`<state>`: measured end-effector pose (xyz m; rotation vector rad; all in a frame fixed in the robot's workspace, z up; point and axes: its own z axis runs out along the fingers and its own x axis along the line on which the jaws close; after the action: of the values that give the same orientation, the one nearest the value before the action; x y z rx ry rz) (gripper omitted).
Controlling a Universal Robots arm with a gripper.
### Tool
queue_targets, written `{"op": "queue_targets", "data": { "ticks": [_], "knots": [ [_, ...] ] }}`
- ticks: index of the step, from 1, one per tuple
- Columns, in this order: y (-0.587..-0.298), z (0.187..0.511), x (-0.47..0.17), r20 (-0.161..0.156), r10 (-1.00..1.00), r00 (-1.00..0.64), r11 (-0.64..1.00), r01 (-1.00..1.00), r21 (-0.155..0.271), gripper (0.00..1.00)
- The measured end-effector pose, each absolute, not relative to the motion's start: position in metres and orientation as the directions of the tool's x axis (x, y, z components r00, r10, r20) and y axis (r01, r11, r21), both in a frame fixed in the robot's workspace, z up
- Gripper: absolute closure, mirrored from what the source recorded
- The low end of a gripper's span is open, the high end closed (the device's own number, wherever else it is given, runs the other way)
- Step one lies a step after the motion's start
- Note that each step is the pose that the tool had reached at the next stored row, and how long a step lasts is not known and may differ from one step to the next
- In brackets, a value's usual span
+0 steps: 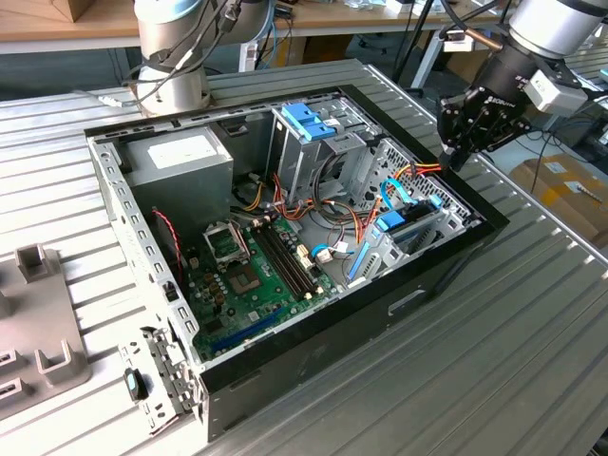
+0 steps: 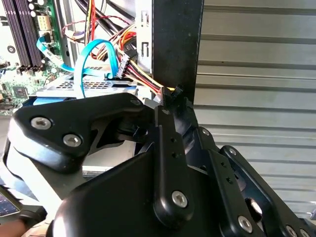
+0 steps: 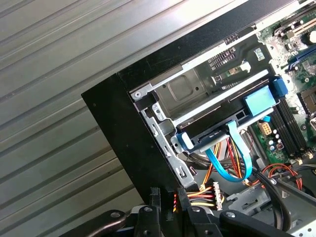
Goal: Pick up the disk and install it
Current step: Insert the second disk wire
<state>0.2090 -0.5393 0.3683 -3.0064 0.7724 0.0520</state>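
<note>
Ribbed grey metal makes up the bench (image 1: 532, 323), with a wooden worktop and cables behind it at the top of the exterior view. At the lower left of that frame a grey moulded fixture (image 1: 38, 351) lies on the bench, and just right of it a loose metal bracket (image 1: 157, 380) rests by the corner of the open computer case (image 1: 313, 332). Inside the case, moving rightward, sit the grey power supply box (image 1: 180, 161) at upper left, the green motherboard (image 1: 252, 275) below it, and a metal drive cage with a blue latch (image 1: 309, 119) at top centre. Further right, the disk (image 1: 410, 223) lies in its bay near the case's right wall, its light-blue carrier and a blue data cable (image 1: 392, 195) showing. In the first wrist view the disk (image 3: 232, 123) sits seated in the bay at centre right, with the blue cable looping from its end. The jaws (image 1: 454, 157) hang at the upper right of the exterior view, just above the case's right rim, above and to the right of the disk and apart from it. In the second wrist view the fingertips (image 2: 173, 96) are closing around the yellow and red cable wires beside the black case wall.
</note>
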Motion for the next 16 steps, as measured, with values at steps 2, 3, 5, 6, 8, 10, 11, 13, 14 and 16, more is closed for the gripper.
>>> {"op": "queue_targets", "data": {
  "ticks": [2,3,5,6,8,10,11,13,14,16],
  "knots": [
    [-0.5393,0.3683,0.209,-0.042,-0.482,0.875,-0.875,-0.483,-0.028,0.73],
    [-0.5393,0.3682,0.209,-0.042,-0.482,0.875,-0.875,-0.483,-0.028,0.73],
    [-0.5393,0.3683,0.209,-0.042,-0.483,0.875,-0.875,-0.484,-0.027,0.84],
    [-0.5393,0.3683,0.209,-0.042,-0.483,0.875,-0.875,-0.484,-0.027,0.84],
    [-0.5393,0.3683,0.209,-0.042,-0.483,0.874,-0.874,-0.485,-0.028,0.84],
    [-0.5393,0.3683,0.209,-0.042,-0.484,0.874,-0.874,-0.485,-0.027,0.84],
    [-0.5393,0.3683,0.2089,-0.042,-0.484,0.874,-0.874,-0.485,-0.027,0.84],
    [-0.5393,0.3684,0.2089,-0.042,-0.485,0.874,-0.874,-0.486,-0.028,0.84],
    [-0.5394,0.3692,0.209,-0.042,-0.485,0.874,-0.873,-0.486,-0.028,0.84],
    [-0.5393,0.372,0.209,-0.041,-0.485,0.874,-0.873,-0.486,-0.028,0.84]
  ]
}}
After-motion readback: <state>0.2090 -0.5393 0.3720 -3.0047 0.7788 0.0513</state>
